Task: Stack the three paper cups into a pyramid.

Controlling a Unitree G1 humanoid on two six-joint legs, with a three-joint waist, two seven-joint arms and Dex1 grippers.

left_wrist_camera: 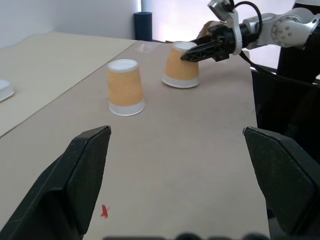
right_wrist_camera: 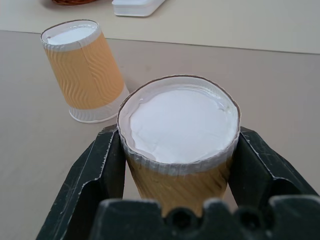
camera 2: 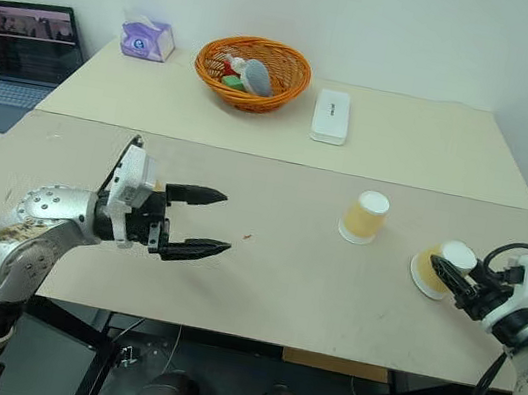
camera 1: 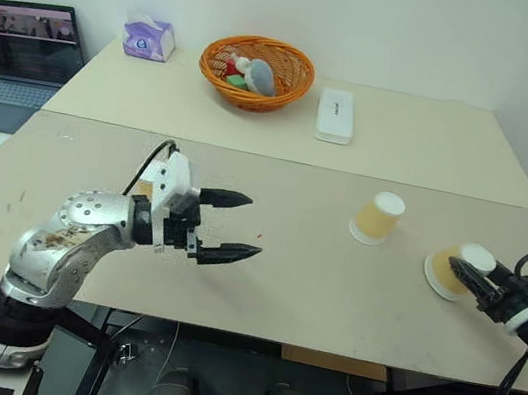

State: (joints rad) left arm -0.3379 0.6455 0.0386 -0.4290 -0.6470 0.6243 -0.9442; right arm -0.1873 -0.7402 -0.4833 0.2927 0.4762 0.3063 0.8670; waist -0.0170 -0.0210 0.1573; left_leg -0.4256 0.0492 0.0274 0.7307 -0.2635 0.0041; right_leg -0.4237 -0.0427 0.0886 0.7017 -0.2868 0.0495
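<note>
I had the right gripper [right_wrist_camera: 177, 165] clamped on a ribbed tan paper cup [right_wrist_camera: 179, 145], inverted, white base up; second cup [camera 1: 378, 217] upright-inverted nearby on the matte table [camera 1: 330, 290]; left gripper [camera 1: 229, 224] gaped wide, empty

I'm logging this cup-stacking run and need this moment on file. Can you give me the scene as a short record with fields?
cups seen: three, two upside down on the table, one partly hidden behind the left gripper, unstacked
middle cup: stands free, nothing touching it
right cup: near the table's right edge, tilted
right gripper: shut on the right cup, fingers on either side of it
left gripper: open, empty, over the table's left part
pyramid: not begun
far side: orange basket, white box, tissue pack, laptop
</note>
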